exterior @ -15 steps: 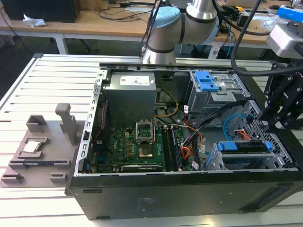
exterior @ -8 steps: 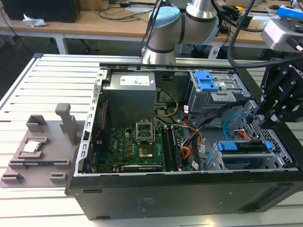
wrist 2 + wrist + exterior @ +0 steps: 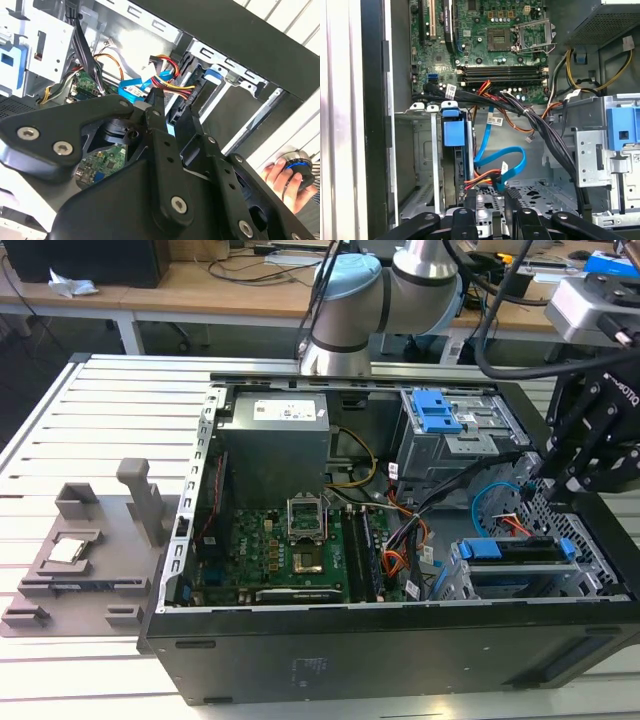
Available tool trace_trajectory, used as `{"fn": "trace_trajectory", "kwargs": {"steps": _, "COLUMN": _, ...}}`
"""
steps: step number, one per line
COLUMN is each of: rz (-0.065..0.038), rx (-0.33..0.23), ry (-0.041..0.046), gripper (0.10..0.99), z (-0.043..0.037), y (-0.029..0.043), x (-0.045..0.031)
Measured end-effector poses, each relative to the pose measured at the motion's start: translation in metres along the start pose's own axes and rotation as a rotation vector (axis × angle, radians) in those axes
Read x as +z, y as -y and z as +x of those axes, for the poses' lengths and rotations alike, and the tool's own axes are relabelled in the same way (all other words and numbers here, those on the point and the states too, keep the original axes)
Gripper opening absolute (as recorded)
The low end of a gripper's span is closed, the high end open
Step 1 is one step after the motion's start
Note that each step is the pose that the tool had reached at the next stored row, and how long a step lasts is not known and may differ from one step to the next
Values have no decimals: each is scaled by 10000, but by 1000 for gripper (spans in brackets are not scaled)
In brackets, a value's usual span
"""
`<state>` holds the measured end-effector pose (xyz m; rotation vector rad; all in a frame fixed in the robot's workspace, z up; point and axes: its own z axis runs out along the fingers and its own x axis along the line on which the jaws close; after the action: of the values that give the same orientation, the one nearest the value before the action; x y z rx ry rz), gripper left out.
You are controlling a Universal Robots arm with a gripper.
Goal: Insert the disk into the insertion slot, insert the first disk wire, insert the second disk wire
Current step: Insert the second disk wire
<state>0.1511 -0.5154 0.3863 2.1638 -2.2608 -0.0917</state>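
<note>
So the disk [image 3: 515,548] is already sitting in the slot [image 3: 455,585], blue caddy and all, with the caddy's blue tab poking out at the cage's open end in the first wrist view. The gripper [image 3: 494,222] is hanging right by that cage, on the side where the cables come in. Its fingers [image 3: 463,220] are spread apart with nothing between them, just the perforated metal showing through the gap. The blue wire [image 3: 520,152] curls in a loop right beside the slot, between the gripper and the motherboard [image 3: 485,30]. The red-orange wire [image 3: 479,177] runs in next to it, but the blue wire's plug end stands off from the disk, by the fingertips. Honestly I can't tell from any of these angles whether the red-orange plug is actually seated in the disk or just lying against it. In the second wrist view the red and yellow strands fan out just past the fingertips, very near the cage. The other bay [image 3: 437,410], the one with the blue tab, is well away from the slot, further back in the case. There's also a person's hand [image 3: 280,180] outside the case, past the cage's far wall, resting on some round thing with a blue ring.
</note>
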Motion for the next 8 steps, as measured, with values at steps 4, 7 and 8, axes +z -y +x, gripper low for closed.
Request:
{"fn": "trace_trajectory", "kwargs": {"steps": 4, "rz": -6, "rx": -175, "ry": -9, "gripper": 361, "z": -65, "y": -58, "x": 20}}
{"fn": "trace_trajectory", "kwargs": {"steps": 7, "rz": -22, "rx": -654, "ry": -33, "gripper": 361, "z": -92, "y": -71, "x": 35}}
{"fn": "trace_trajectory", "kwargs": {"steps": 8, "rz": -26, "rx": -788, "ry": -45, "gripper": 361, "z": -93, "y": -72, "x": 39}}
